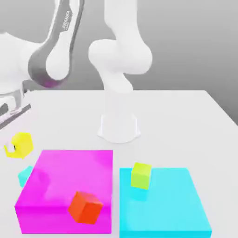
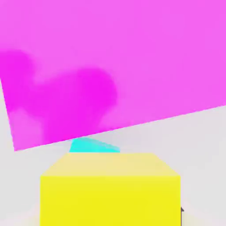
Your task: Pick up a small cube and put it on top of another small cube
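Exterior view: white Franka arm (image 1: 118, 56) stands on its round base at the back of the light grey bench (image 1: 186, 121); "FRANKA" is readable on the upper link, smaller lettering under it is not. The arm reaches toward the exterior view's left, where the hand (image 1: 11, 109) sits partly cut off at the frame edge. The small yellow cube (image 1: 19, 145) is just below the hand, above the bench surface, tilted. From this angle I cannot tell whether the fingers touch it.

Below the hand lies the flat magenta block (image 1: 65, 186), with a red-orange cube (image 1: 85, 207) at its near face, tilted on a corner. A small cyan cube (image 1: 24, 175) pokes out from behind the magenta block's side nearest the hand. Farther from the hand is the flat cyan block (image 1: 162, 200) with a lime-green cube (image 1: 141, 175) on its top, at the corner nearest the magenta block. No containers.

Hand view: the yellow cube (image 2: 110, 190) sits right up against the camera, directly under the hand. Hand is clenched on it. Beyond the cube are the small cyan cube (image 2: 90, 145), then the magenta block's top (image 2: 114, 62) with soft shadows on it. No writing here.
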You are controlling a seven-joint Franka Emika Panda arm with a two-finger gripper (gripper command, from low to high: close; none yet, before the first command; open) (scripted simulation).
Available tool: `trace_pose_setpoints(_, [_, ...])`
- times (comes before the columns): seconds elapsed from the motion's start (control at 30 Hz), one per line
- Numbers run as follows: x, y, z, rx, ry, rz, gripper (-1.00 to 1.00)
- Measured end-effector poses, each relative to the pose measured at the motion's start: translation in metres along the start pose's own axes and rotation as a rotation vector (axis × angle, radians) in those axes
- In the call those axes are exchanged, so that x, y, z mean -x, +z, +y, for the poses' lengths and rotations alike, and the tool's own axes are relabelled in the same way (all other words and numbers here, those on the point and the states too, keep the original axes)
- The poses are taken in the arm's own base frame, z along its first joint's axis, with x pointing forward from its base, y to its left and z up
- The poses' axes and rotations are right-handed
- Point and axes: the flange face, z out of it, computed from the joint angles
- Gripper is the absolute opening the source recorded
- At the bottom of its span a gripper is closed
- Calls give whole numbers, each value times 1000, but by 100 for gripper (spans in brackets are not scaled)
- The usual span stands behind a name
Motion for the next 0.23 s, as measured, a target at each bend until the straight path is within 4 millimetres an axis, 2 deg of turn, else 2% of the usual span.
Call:
trace_pose_setpoints(0.13, [0,46,-2,-2,-15,-3,-100])
trace_pose_setpoints(0.17, [1,52,-2,-2,-15,-4,100])
trace_pose_setpoints(0.23, [1,52,-2,-2,-15,-4,100])
